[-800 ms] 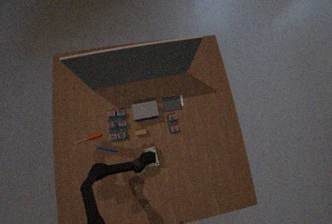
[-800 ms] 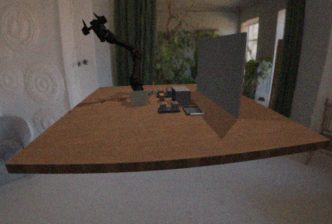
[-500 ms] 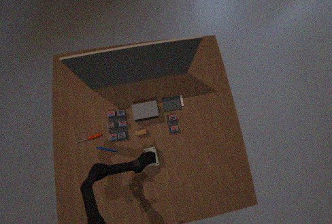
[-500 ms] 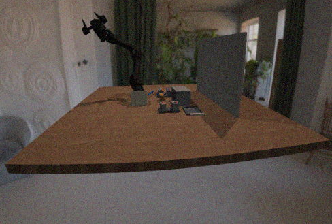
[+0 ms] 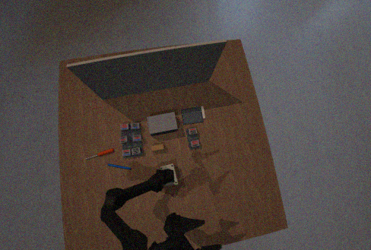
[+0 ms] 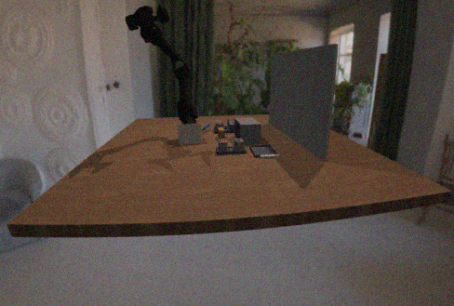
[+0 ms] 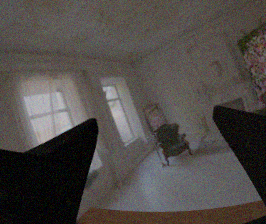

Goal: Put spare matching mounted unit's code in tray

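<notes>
My gripper (image 5: 211, 234) (image 6: 146, 16) (image 7: 156, 118) is open and empty, high up and far from the parts; the wrist view shows only the room and a strip of table edge. Several small label-topped units, one of them a back left unit (image 5: 125, 126), stand on a dark left rack (image 5: 130, 146). Two more, a unit (image 5: 192, 131) (image 6: 222, 144) and a unit (image 5: 195, 143) (image 6: 238, 143), stand on a right rack (image 6: 231, 152). The dark flat tray (image 5: 191, 116) (image 6: 262, 151) holds nothing visible. Which unit is the mounted one, and any code, I cannot tell.
A grey box (image 5: 162, 122) (image 6: 248, 128) stands between left rack and tray, with a tall panel (image 5: 152, 71) (image 6: 300, 96) behind. A tan block (image 5: 157, 147), orange screwdriver (image 5: 106, 153) and blue pen (image 5: 119, 166) lie nearer the arm's pale base block (image 6: 190, 135).
</notes>
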